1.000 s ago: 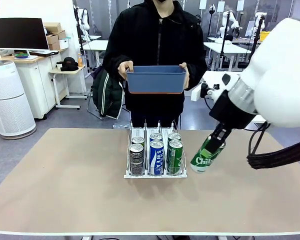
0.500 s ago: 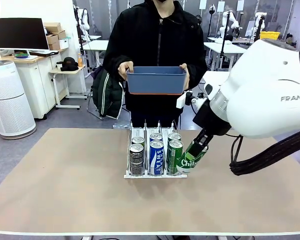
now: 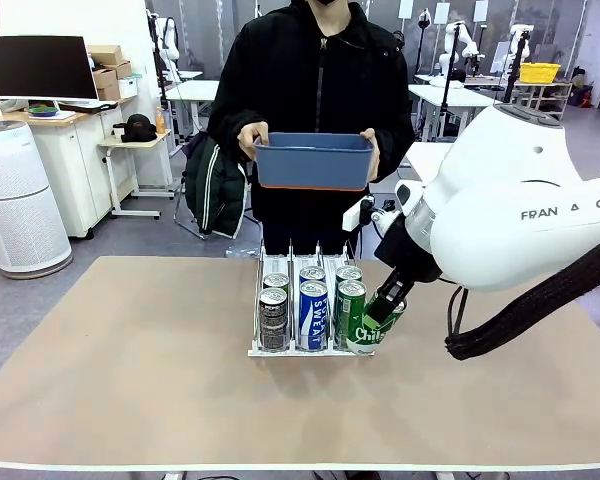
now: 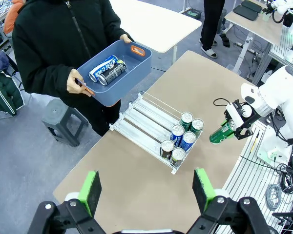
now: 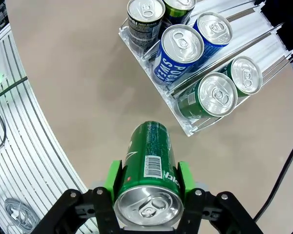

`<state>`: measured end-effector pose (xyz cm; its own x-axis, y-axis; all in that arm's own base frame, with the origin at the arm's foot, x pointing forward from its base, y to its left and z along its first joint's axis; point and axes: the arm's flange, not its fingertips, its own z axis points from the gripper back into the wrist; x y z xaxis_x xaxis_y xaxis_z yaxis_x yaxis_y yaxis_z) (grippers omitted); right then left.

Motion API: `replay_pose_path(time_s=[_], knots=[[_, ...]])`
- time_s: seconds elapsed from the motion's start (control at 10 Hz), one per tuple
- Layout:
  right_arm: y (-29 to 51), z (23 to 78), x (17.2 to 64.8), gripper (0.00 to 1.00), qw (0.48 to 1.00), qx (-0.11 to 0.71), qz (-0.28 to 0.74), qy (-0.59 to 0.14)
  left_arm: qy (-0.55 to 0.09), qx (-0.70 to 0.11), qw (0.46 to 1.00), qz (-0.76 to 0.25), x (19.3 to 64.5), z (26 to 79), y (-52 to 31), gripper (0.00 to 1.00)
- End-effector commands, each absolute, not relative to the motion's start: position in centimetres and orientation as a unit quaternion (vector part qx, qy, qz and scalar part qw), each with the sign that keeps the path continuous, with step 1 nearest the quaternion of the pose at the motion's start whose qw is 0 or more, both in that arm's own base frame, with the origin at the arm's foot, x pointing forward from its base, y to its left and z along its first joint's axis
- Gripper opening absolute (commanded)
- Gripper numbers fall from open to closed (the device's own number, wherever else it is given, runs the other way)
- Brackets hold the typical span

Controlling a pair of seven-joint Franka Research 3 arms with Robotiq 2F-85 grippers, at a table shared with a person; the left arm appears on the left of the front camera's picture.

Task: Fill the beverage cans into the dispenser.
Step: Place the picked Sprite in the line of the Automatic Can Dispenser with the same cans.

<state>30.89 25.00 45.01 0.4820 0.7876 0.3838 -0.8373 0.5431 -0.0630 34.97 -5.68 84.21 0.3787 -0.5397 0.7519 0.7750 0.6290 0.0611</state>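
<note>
1. Left tool [image 4: 147, 191]: released, green pads spread wide, nothing between them. It is held high above the desk [image 3: 130, 380], judged parked clear of the work.
2. Dispenser [image 3: 310, 351]: set near the middle of the desk's far edge, lanes running toward the person. Six cans are stood at its near end: dark grey pair [image 3: 273, 315] in the left lane, blue pair [image 3: 313, 310] in the middle, green pair [image 3: 351, 305] in the right. The lane backs are left bare, the near end judged to be the loading end.
3. Held green can [image 3: 368, 333]: clenched at its sides by the right tool [image 3: 388, 300], tilted, base low at the dispenser's near right corner. Contact cannot be told from the front; in the right wrist view a strip of desk is seen between can and rack.
4. Blue bin [image 3: 313, 162]: held by the person's hands [image 3: 252, 140] beyond the far edge. Its contents are hidden from the front; from the left wrist view two cans are seen lying inside, blue-and-white [image 4: 101, 68] and dark [image 4: 112, 73], judged supply not yet loaded.
</note>
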Motion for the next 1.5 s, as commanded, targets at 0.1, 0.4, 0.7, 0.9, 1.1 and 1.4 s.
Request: replay_pose_path(time_s=[0.1,0.4,0.7,0.9,1.1,1.4], knots=[[25.0,45.0,30.9,0.58,0.858,0.066,0.473,-0.187,-0.388,-0.162,0.816,-0.397,34.9,84.3,-5.7,1.0],[25.0,43.2,32.2,0.58,0.861,0.051,0.444,-0.244,-0.388,-0.162,0.816,-0.397,34.9,84.3,-5.7,1.0],[25.4,41.6,33.6,0.58,0.861,0.042,0.442,-0.248,-0.388,-0.162,0.816,-0.397,34.9,84.3,-5.7,1.0],[25.6,40.6,34.6,0.58,0.862,0.034,0.432,-0.264,-0.388,-0.162,0.816,-0.397,34.9,84.3,-5.7,1.0],[25.7,40.4,35.3,0.58,0.861,0.036,0.423,-0.279,-0.388,-0.162,0.816,-0.397,34.9,84.3,-5.7,1.0],[26.1,40.4,36.7,0.58,0.866,0.032,0.41,-0.284,-0.388,-0.162,0.816,-0.397,34.9,84.3,-5.7,1.0]])
